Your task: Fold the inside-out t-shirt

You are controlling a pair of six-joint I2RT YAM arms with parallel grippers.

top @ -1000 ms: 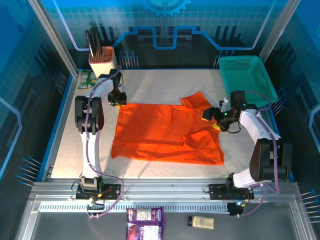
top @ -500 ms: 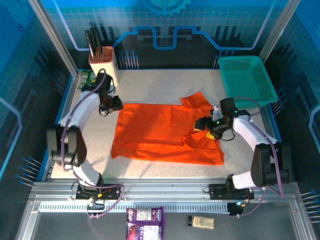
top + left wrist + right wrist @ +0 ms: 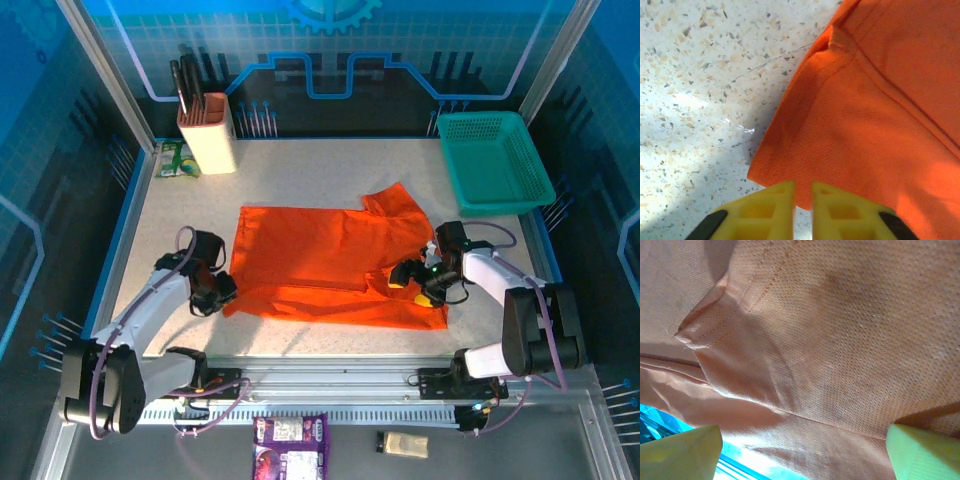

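Item, nearest: left tool (image 3: 803, 186), low at the near-left corner of the cloth, jaws drawn almost together with a thin slit between them. The hem corner reaches into that slit, but whether the cloth is pinched cannot be told. Item: right tool (image 3: 800, 432), at the opposite near end and about as near the table edge, yellow fingers (image 3: 685, 447) spread wide over the cloth by a stitched sleeve seam, gripping nothing. Item: the inside-out t-shirt (image 3: 320, 255), bright orange, spread almost flat mid-table (image 3: 300, 165), long axis left to right and roughly parallel to the near edge. The hem is at the left and the sleeves at the right, one sleeve pointing to the far right and the other lying folded on the body beside the right tool. From the left tool the whole garment runs rightward and away; from the right tool it runs leftward and away. Judgement: each arm is nearest its own end of the near edge, so a fold carried away across the short axis looks open to both. Item, farther: bare table past the far edge of the cloth, nothing on that path. Item, far right: teal basket (image 3: 480, 116), near the far sleeve but apart. Item, far left: beige holder (image 3: 207, 140) with dark handles and a green packet (image 3: 176, 160) beside it, well apart from the cloth.
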